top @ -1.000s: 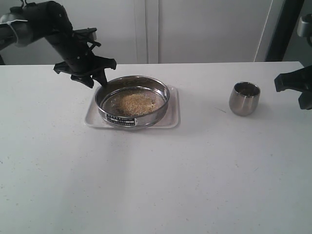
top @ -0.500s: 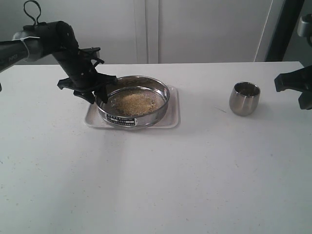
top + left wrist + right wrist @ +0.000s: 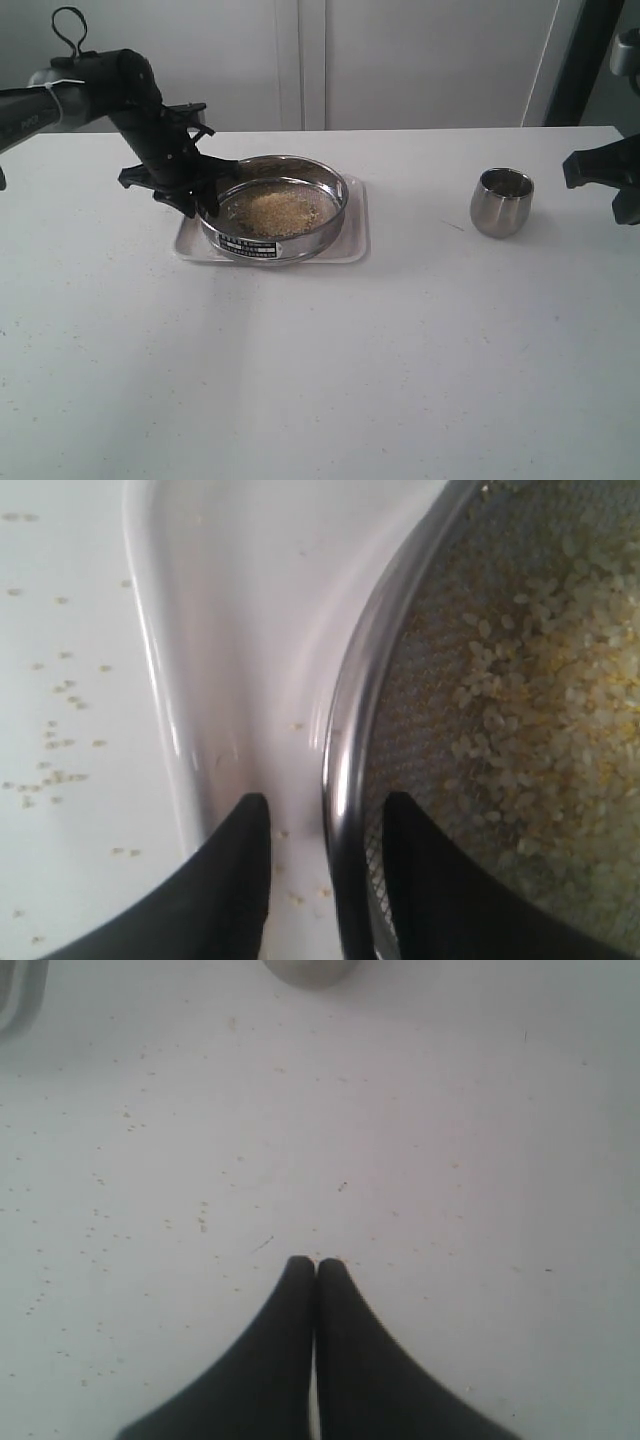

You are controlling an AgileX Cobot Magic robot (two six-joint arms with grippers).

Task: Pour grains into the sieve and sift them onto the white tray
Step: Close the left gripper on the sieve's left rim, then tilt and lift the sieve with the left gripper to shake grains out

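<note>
Sieve (image 3: 312, 234): sits on white tray (image 3: 357, 228) holding grains (image 3: 275, 210), left claw (image 3: 327, 808) spread astride rim, right claw (image 3: 317, 1263) closed, idle; may slip from a shallow pinch when shaken, flinging grains past tray onto tabletop (image 3: 320, 380).

One round stainless-steel mesh sieve (image 3: 310, 240). One flat rectangular white tray (image 3: 356, 236). One small rounded steel cup (image 3: 500, 205). One heap of yellow-white grains (image 3: 275, 211). Two black tools: left tool (image 3: 326, 812), right tool (image 3: 316, 1264).
</note>
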